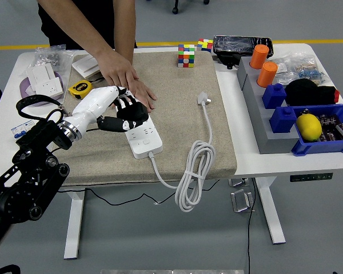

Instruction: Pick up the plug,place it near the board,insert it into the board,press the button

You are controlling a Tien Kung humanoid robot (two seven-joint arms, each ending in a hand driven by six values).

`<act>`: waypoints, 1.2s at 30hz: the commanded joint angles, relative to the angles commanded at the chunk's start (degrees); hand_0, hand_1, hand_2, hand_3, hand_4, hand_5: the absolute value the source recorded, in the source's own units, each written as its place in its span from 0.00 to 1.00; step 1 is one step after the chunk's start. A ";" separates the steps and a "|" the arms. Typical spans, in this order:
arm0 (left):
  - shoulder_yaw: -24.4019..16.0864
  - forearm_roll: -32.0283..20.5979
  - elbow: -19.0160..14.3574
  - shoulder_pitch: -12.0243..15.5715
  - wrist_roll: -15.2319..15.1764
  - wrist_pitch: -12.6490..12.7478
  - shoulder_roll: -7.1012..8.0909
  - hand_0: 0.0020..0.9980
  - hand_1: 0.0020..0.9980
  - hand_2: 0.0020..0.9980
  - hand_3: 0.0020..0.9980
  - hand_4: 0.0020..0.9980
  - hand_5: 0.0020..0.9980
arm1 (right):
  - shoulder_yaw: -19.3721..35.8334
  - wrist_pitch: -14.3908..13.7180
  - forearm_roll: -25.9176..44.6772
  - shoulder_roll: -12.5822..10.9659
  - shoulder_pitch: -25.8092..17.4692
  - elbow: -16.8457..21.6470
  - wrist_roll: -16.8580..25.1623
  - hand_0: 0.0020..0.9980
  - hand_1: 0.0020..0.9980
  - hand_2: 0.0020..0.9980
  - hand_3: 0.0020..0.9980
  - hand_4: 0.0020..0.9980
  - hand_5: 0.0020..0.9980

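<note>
white three-pin plug [203, 99] unplugged on mat | left hand [126, 112] loosely curled, empty, over white power strip [140, 132] | everything left

The robot's black left arm reaches in from the left, its white-and-black five-fingered left hand [121, 113] loosely curled, palm down.
</note>
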 joint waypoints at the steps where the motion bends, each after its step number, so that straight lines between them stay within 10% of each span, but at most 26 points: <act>1: 0.42 0.47 0.85 -0.32 -0.19 0.23 -0.10 0.45 0.39 0.35 0.47 0.66 0.06 | -0.03 0.00 0.04 -0.01 0.03 -0.01 -0.02 0.77 0.71 0.71 0.75 1.00 0.95; 14: 0.75 1.88 11.48 -3.22 -0.80 2.12 -1.58 0.45 0.39 0.35 0.47 0.67 0.06 | 0.04 0.00 0.14 -0.14 0.12 0.00 -0.04 0.77 0.71 0.71 0.75 1.00 0.94; 36: -3.34 4.55 18.42 -5.13 -1.54 3.18 -2.85 0.45 0.40 0.35 0.47 0.67 0.06 | 0.07 0.00 0.19 -0.27 0.24 0.04 -0.05 0.77 0.71 0.71 0.75 1.00 0.94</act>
